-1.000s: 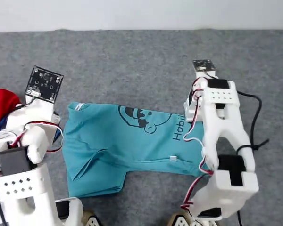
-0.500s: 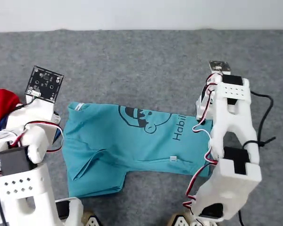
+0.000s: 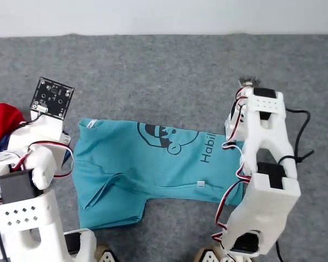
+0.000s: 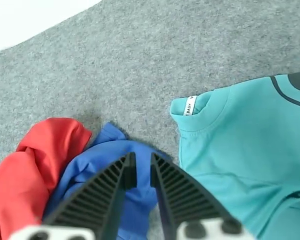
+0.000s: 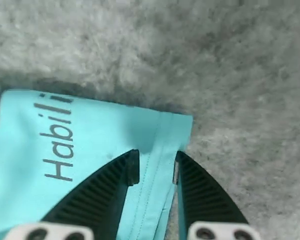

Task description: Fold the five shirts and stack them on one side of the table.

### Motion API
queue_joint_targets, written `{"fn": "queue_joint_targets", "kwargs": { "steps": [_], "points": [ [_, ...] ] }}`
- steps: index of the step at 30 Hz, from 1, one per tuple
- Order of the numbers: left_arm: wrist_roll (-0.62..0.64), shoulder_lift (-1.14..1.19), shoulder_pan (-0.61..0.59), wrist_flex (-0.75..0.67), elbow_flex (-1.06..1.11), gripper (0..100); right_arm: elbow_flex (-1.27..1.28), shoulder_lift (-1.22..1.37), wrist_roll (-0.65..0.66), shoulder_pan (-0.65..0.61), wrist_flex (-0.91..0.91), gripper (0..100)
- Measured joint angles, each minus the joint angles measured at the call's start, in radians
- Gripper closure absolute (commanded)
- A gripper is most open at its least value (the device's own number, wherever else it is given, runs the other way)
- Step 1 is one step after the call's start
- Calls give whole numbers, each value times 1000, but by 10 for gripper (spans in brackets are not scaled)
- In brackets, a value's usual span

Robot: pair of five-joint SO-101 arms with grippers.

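A teal shirt (image 3: 153, 164) with a dark print lies folded in half lengthwise on the grey carpeted table, collar toward the left arm (image 3: 38, 158). My right gripper (image 5: 154, 162) is open a little and straddles the stitched hem of the teal shirt (image 5: 90, 145) near its corner. In the high view the right arm (image 3: 262, 142) covers that hem end. My left gripper (image 4: 139, 165) is slightly open and empty, hovering over a crumpled blue shirt (image 4: 105, 160) beside a red shirt (image 4: 35, 160). The teal shirt's collar (image 4: 190, 106) lies just past them.
The red shirt (image 3: 1, 121) and a bit of blue cloth (image 3: 0, 143) are bunched at the table's left edge. Bare grey carpet (image 3: 153, 76) stretches behind the teal shirt up to a white wall.
The right arm has shifted to the right, toward the hem end of the teal shirt, then settled slightly back. The left arm and the shirts have not moved.
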Motion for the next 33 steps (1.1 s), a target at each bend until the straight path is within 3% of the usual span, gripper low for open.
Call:
{"fn": "queue_joint_targets", "kwargs": {
  "steps": [11, 20, 33],
  "points": [
    [0, 0, 0, 2, 0, 946, -38, 80, 0, 46, 12, 877],
    [0, 0, 0, 2, 0, 946, -38, 89, 0, -28, 12, 877],
    [0, 0, 0, 2, 0, 946, -57, 89, 0, -29, 14, 930]
  ]
}}
